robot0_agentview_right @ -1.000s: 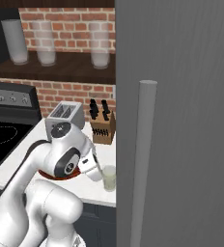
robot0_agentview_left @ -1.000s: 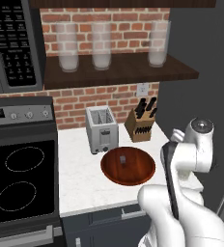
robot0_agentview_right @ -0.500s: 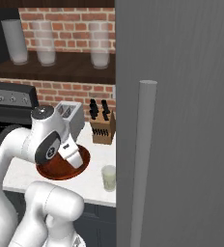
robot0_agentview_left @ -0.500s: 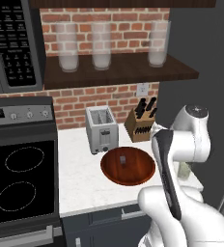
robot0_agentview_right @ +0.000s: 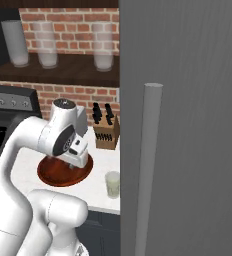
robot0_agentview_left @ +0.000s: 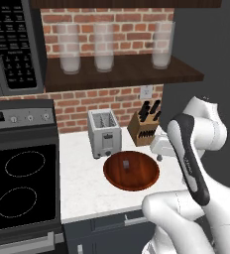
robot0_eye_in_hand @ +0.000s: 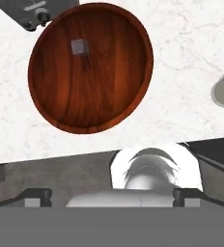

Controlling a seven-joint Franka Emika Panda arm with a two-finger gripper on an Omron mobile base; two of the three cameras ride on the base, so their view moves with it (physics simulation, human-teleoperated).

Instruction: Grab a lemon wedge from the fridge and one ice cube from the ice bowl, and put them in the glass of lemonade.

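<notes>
The claw (robot0_eye_in_hand: pixel 111 198) is held wide, empty, above the ice bowl (robot0_eye_in_hand: pixel 109 101). One ice cube (robot0_eye_in_hand: pixel 77 47) is seen inside; the glass of lemonade (robot0_agentview_right: pixel 112 184) is placed just beside it.

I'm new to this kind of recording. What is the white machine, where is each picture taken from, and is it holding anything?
It is a rendered kitchen with a white robot arm on a driving base. Two pictures come from cameras on the base, behind the arm to its left and right; the third looks down from the hand itself. On the white counter lie the ice bowl, a wide wooden dish with one ice cube in it, the glass of lemonade, a toaster and a knife block. The closed fridge stands at the right. The end effector hangs over the counter's edge near the bowl, open and holding nothing.
</notes>
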